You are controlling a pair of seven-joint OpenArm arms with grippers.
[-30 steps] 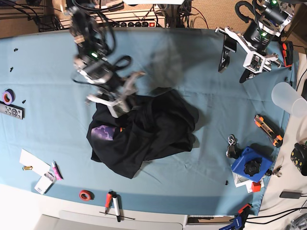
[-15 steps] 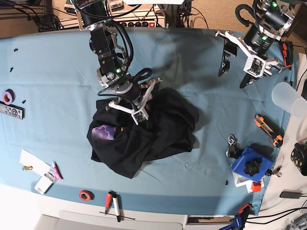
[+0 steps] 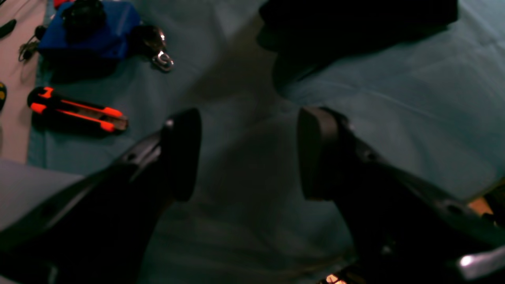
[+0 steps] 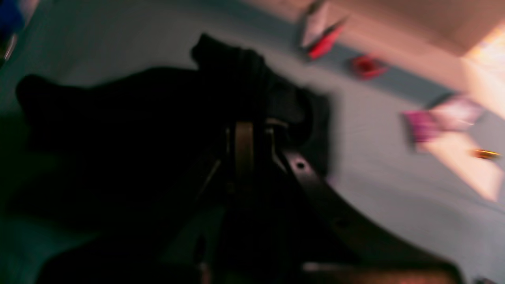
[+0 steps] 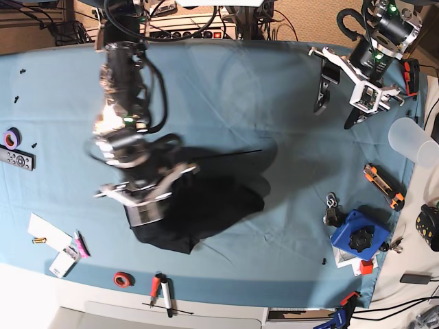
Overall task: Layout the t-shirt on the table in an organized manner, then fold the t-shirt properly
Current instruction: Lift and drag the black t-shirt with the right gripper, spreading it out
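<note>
The black t-shirt (image 5: 212, 195) lies crumpled on the light blue table (image 5: 274, 89), left of centre, with its graphic hidden. My right gripper (image 5: 147, 199) is at the shirt's left edge, blurred by motion. In the right wrist view the gripper (image 4: 246, 134) has its fingers close together on black fabric of the t-shirt (image 4: 138, 118). My left gripper (image 5: 353, 89) hangs open and empty over the far right of the table. In the left wrist view the left gripper (image 3: 248, 154) is partly open above bare cloth, with the shirt's edge (image 3: 355, 19) beyond it.
An orange-black utility knife (image 5: 383, 185), a blue object (image 5: 357, 233), a metal clip (image 5: 331, 203) and a clear cup (image 5: 411, 140) sit on the right. Red tape (image 5: 123, 279), pens (image 5: 161, 291), papers (image 5: 48, 233) and a remote (image 5: 15, 159) line the front and left edges.
The right arm came down onto the shirt, closed on it and has swung toward the front left, dragging the shirt out of its heap. The purple graphic no longer shows. The left arm stayed put.
</note>
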